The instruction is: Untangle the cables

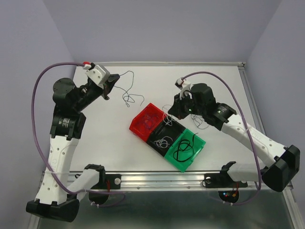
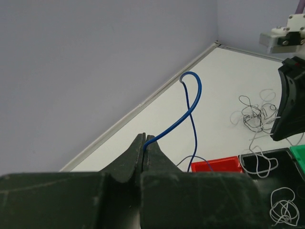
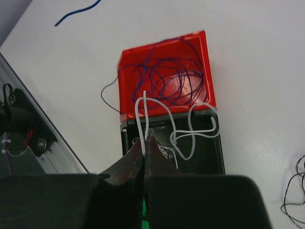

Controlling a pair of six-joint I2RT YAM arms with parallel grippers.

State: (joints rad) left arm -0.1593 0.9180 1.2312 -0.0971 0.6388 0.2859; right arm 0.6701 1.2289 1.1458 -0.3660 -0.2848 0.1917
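While my left claw (image 2: 144, 142) pinches the blue cable (image 2: 199, 88), which loops up over the table (image 2: 224, 81), my right claw (image 3: 144, 143) is clamped on a white cable (image 3: 137, 119) above the black bin (image 3: 205, 162), beside the red bin (image 3: 208, 71) of blue-purple cables (image 3: 162, 76). A loose tangle (image 2: 255, 117) lies on the table nearby.

In front of me lies a white surface (image 1: 105, 138), matte, softly and evenly lit. Plain pale lilac walls (image 1: 157, 28) close it in at the back and on both sides. A pale raised rim (image 1: 162, 63) runs along its far edge, and a metal rail (image 1: 162, 177) runs along the near one.
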